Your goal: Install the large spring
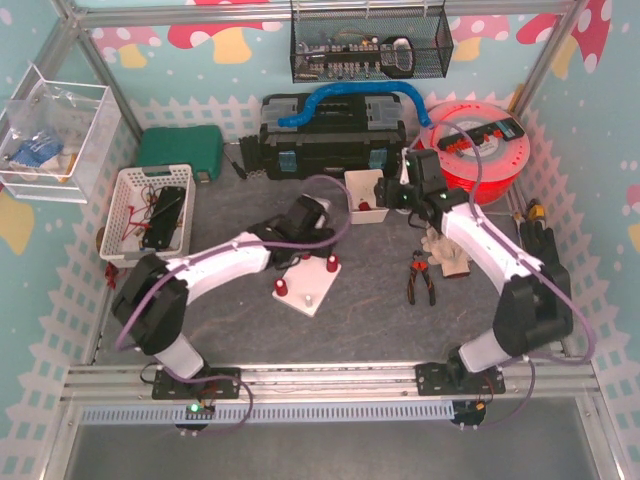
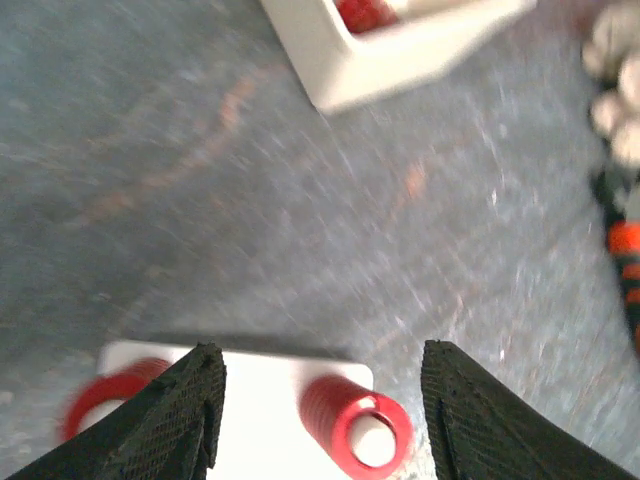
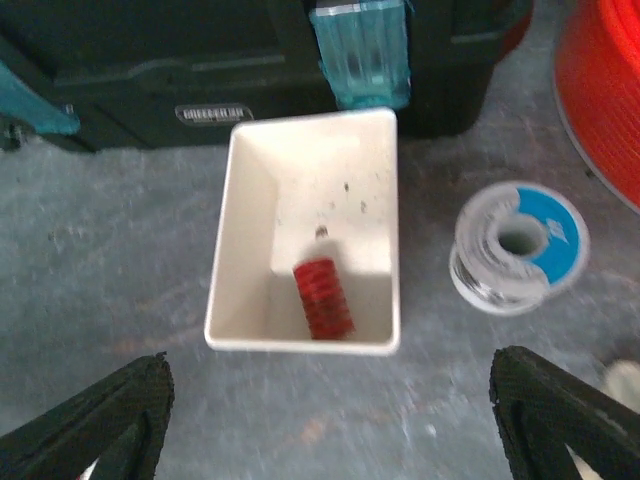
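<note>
A white base plate [image 1: 300, 300] lies mid-table with white pegs. A red spring [image 2: 340, 420] stands over one peg at the plate's far corner. My left gripper [image 2: 322, 348] is open above and beyond the plate, and both fingers stand clear of the coil. A second red spring [image 2: 100, 400] sits on a peg to the left, blurred. A third red spring [image 3: 322, 297] lies loose in a small white bin [image 3: 225, 250]. My right gripper [image 3: 330, 360] hovers open just short of the bin, holding nothing. Which one is the large spring I cannot tell.
A black toolbox [image 1: 330, 140] stands behind the bin, and an orange filament spool [image 1: 480, 150] is at back right. A small wire spool [image 3: 515, 247] lies right of the bin. Pliers [image 1: 420, 280] and gloves [image 1: 445, 250] lie right of the plate. A white basket [image 1: 150, 210] stands at left.
</note>
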Robot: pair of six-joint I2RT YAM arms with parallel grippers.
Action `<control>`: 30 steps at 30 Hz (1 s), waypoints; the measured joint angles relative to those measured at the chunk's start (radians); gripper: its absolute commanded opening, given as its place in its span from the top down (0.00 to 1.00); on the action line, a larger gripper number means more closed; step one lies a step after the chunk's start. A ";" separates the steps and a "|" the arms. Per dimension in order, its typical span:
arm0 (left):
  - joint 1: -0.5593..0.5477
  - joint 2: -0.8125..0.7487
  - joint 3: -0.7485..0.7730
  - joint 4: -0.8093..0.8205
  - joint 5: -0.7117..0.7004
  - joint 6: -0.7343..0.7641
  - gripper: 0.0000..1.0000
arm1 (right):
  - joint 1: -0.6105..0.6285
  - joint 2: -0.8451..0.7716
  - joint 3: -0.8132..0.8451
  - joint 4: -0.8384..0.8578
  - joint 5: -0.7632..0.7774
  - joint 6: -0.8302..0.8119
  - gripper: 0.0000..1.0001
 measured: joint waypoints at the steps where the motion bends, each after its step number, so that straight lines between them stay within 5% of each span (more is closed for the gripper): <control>1: 0.031 -0.019 0.000 -0.003 0.021 -0.021 0.42 | -0.002 0.035 0.035 -0.001 -0.007 -0.002 0.23; 9: 0.207 -0.180 0.000 -0.006 0.069 -0.089 0.32 | -0.010 0.328 0.276 -0.053 -0.049 -0.012 0.47; 20: 0.234 -0.242 -0.021 -0.018 0.069 -0.106 0.28 | -0.010 0.674 0.663 -0.354 0.005 -0.031 0.44; 30: 0.240 -0.282 -0.053 -0.037 0.061 -0.106 0.25 | -0.010 0.774 0.815 -0.520 -0.048 -0.067 0.42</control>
